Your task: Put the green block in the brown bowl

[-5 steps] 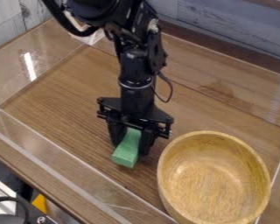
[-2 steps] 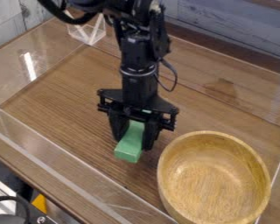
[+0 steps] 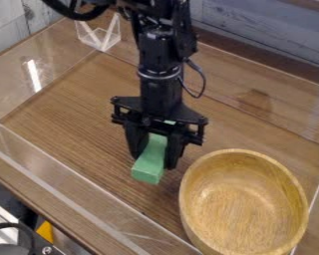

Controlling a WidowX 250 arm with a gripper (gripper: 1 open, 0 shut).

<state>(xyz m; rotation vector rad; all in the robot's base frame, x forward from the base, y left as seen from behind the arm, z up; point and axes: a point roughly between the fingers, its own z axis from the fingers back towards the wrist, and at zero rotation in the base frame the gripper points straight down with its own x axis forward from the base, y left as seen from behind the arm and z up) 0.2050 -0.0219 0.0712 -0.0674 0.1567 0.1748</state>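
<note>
Pinching the green block near its upper end, the black gripper has its fingers closed in on the bar, which hangs aslant just beside the brown bowl; whether it clears the table I cannot tell. Held by one end, the bar could swivel or slip if bumped, and travelling too low it could knock the bowl's thick rim and shove the bowl aside; letting go early would drop it outside. The block is plain, flat-faced and oblong, the bowl round, pale tan and grained, the tabletop brown wood with lengthwise streaks
</note>
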